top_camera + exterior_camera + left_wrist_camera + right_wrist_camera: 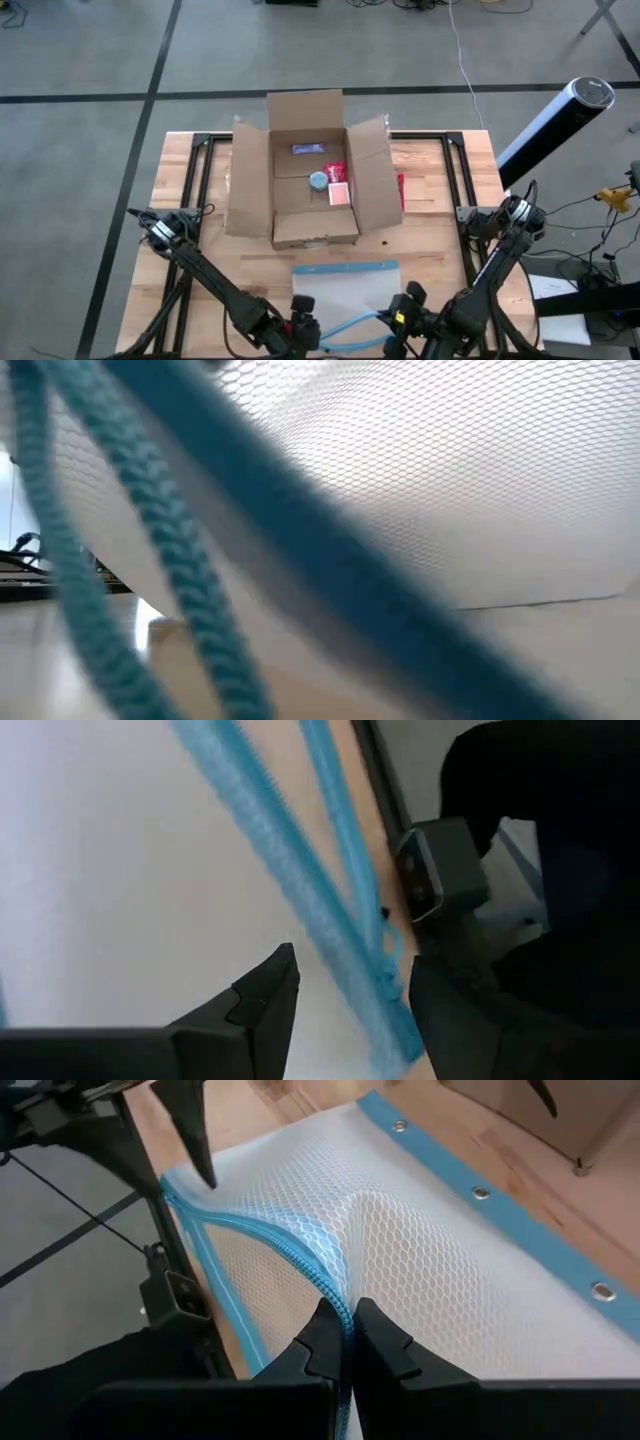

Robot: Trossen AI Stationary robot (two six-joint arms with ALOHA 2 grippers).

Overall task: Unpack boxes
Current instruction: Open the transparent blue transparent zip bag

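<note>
Both grippers work at the table's near edge, over a white mesh pouch with blue trim; the right gripper is pinched closed on the pouch's blue zipper; the left gripper has its fingers parted around a blue cord, gripping nothing; the box sits open mid-table, small items inside hard to make out; the low view is blocked by mesh.

Overhead sees the whole table; low view, probably against mesh pouch.
</note>
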